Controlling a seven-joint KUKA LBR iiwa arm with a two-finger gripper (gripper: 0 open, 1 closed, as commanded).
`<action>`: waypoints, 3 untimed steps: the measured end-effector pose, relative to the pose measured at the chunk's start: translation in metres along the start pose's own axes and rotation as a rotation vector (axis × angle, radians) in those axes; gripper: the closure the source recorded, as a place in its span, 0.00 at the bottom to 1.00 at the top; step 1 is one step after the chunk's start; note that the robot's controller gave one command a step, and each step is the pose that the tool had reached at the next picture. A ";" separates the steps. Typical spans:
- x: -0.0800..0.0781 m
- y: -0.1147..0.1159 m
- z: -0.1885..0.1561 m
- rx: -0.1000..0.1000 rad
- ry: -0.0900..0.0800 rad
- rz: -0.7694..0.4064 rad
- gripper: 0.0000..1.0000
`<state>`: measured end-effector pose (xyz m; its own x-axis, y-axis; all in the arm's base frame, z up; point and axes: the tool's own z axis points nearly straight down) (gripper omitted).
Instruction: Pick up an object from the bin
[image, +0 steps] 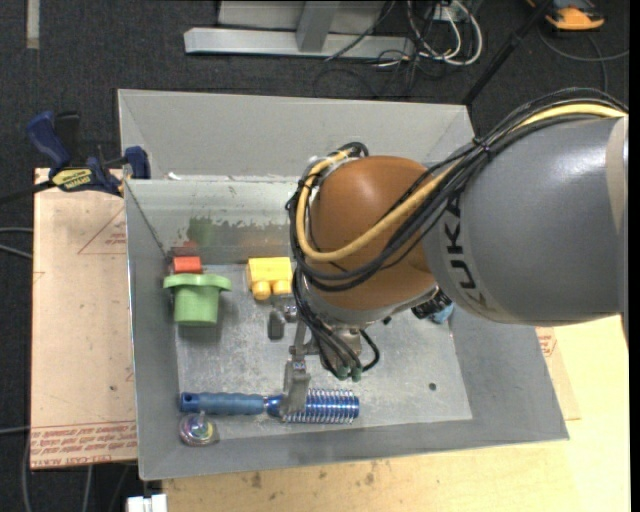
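Grey metal walls close in the bin, and we see a few small things on its floor. Along the wall nearest the bottom of the view lies a blue brush. It lies flat, and its long side runs from left to right: the smooth handle points left and the curly, springy head points right. The tool hangs down from the big arm, and its low end is right at the brush, at the spot where the handle meets the curly head. So the brush is straight under the tool, not off to one side. The tool looks as if it touches the brush there, but we cannot tell how wide the tool is open, and we cannot tell if it has hold of anything. We think the next move turns on this: the tool has to grip across the thin way of the brush, from the back of the bin to the front, not along its long side. A small shiny ball sits just beside the tip of the handle. A green cup with a red block behind it, and a yellow block, sit well apart from the brush, farther back.
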<state>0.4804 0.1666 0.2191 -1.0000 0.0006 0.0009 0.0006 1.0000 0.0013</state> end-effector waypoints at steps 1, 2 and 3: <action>-0.012 -0.016 0.152 0.001 0.000 -0.083 0.00; -0.012 -0.016 0.148 0.000 0.000 -0.084 1.00; -0.017 -0.023 -0.037 -0.001 -0.009 -0.092 1.00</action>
